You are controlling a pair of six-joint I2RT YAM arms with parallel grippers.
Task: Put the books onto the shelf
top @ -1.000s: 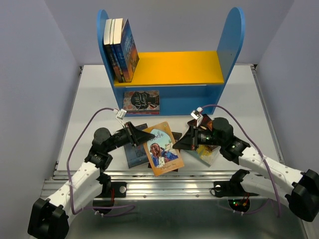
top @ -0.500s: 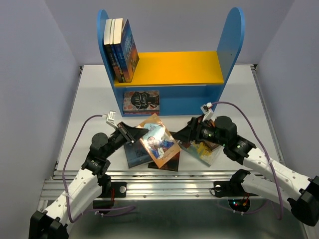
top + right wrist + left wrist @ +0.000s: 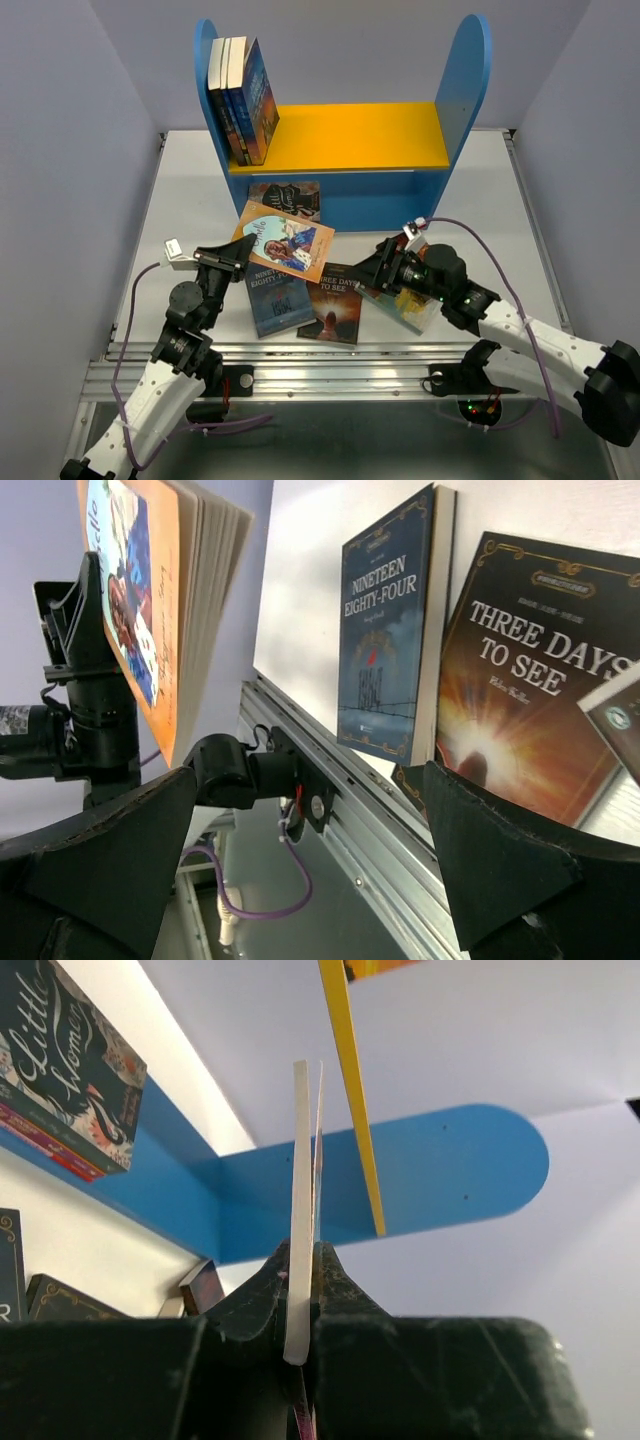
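My left gripper is shut on the edge of the orange and light-blue book and holds it off the table, in front of the shelf. From the left wrist the book's page edge stands clamped between the jaws. My right gripper is open and holds nothing, well above the books at centre right. Blue "Nineteen Eighty-Four" and dark "Three Days to See" lie flat on the table. A yellow-teal book lies partly under my right arm. The right wrist view shows the lifted book beside "Nineteen Eighty-Four".
Three books stand at the left end of the yellow upper board. A dark "Little Women" book lies in the blue lower compartment. The metal rail runs along the table's near edge. Grey walls stand close on both sides.
My right gripper has let go of the orange book and opened. My left gripper has lifted that book up and to the left, toward the shelf front, uncovering "Three Days to See".
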